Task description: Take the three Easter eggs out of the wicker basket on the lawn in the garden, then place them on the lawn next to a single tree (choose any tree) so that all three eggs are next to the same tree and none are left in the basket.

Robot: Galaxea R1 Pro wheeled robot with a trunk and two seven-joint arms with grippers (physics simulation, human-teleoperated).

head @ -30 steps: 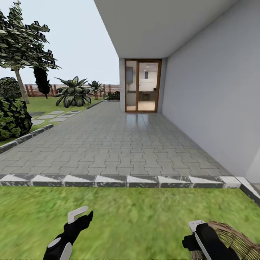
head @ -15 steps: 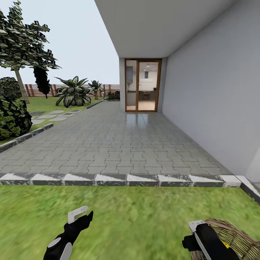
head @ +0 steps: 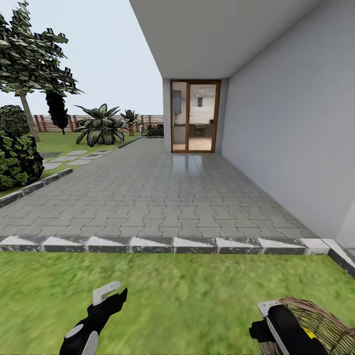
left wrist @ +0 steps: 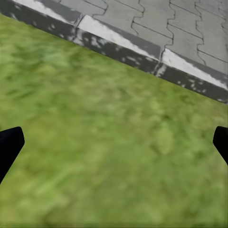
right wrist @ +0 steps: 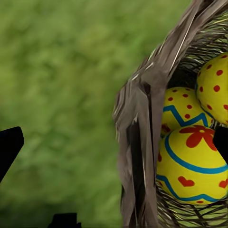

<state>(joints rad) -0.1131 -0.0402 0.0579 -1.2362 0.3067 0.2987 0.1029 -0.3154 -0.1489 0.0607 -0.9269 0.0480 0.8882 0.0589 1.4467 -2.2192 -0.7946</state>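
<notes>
Wicker basket [head: 315, 328]: on lawn [head: 187, 291], near right corner, close by right gripper [head: 268, 320]. Three Easter eggs [right wrist: 194, 156] inside, all behind the rim, offset to one side of the right jaws, not between them. Right jaws spread, nothing held. Left gripper [head: 111, 296]: spread over bare grass, well left of basket. Right arm the nearer; recentring over the rim judged necessary first. Tree [head: 29, 69]: far left.

wicker basket [head: 320, 328] cut by frame edge
</notes>
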